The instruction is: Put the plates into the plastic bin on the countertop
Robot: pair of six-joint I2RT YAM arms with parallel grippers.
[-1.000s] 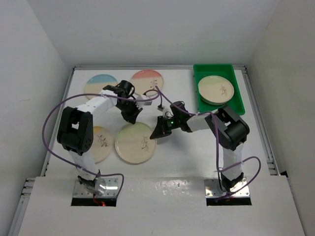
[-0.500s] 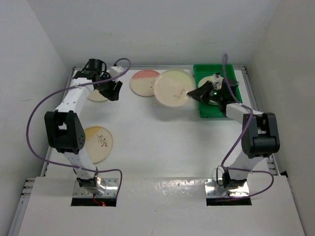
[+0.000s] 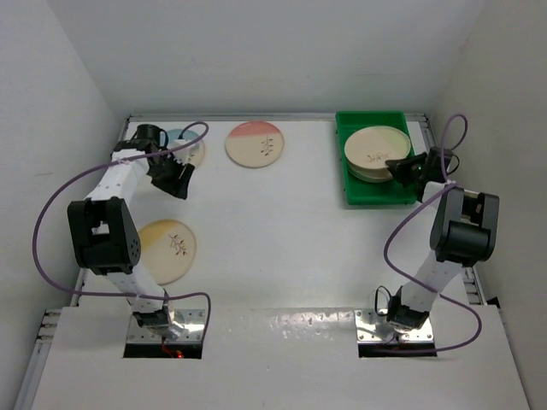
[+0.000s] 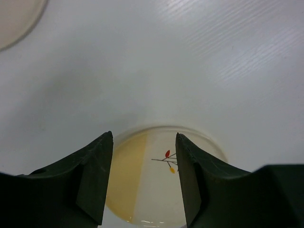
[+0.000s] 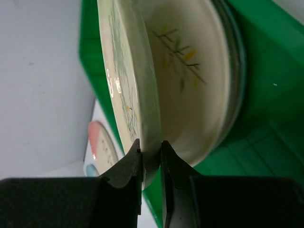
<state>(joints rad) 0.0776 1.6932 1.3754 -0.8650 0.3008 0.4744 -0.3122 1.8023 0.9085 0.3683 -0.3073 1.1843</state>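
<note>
Where the shallow bright green rectangular plastic bin [image 3: 344,162] [image 5: 270,80] sits at the far right of the flat white countertop [image 3: 299,231], a stack of round cream ceramic plates [image 3: 373,155] lies inside it. Top plate [image 3: 376,143] [image 5: 126,85] of that stack is pinched at its near-right rim. The wrist view shows it tilted off the sprig-marked plate under it [image 5: 190,80], a gap between the two. Right gripper [image 3: 400,168] [image 5: 151,156] reaches in over the bin's right wall, with its jaws narrow and clamped on that rim.

Three more plates lie flat on the countertop outside the bin. Pink-segment plate [image 3: 255,143] [image 5: 97,142] is far centre, left of the bin. Blue-segment plate [image 3: 195,152] is far left, partly hidden by the left arm. Yellow-segment plate [image 3: 167,250] [image 4: 152,185] is near left, well apart from the others.

Left gripper [image 3: 177,181] [image 4: 143,142] hangs over bare countertop just near of the blue-segment plate. Its jaws are spread and nothing is between them. Its wrist view frames the yellow-segment plate between the fingers, not touching it.
</note>
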